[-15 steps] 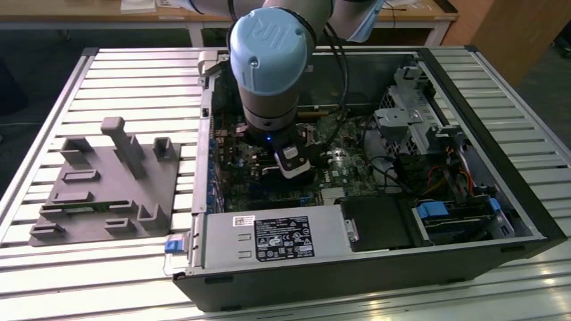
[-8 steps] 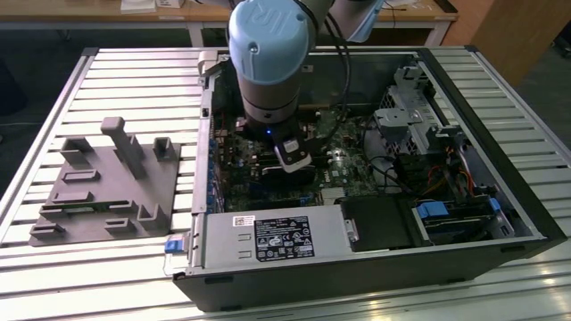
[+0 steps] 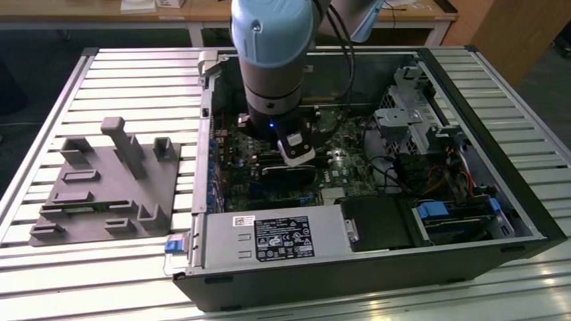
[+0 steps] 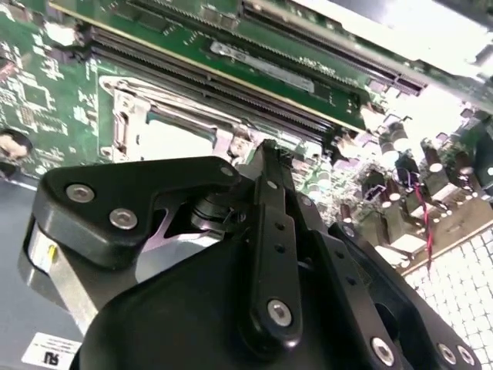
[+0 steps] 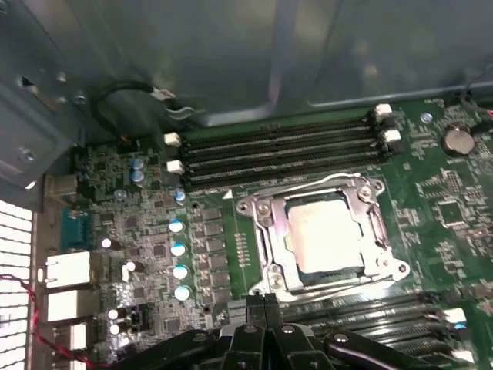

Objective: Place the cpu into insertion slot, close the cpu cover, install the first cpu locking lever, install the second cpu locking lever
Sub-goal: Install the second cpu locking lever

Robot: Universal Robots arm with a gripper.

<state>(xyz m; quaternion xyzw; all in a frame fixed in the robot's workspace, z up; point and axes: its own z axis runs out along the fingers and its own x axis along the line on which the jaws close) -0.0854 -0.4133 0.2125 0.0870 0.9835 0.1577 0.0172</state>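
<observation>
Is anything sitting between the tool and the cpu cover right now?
Nothing visible does. In the first wrist view the tool sits at the edge of the cpu cover, which lies flat around the cpu in the insertion slot. Only bare motherboard lies between them.

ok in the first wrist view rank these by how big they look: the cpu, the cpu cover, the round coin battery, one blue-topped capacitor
1. cpu cover, the frame around the chip
2. cpu, sitting inside that frame
3. coin battery
4. blue-topped capacitor; clearly the smallest, and it looks much smaller than the battery
</observation>
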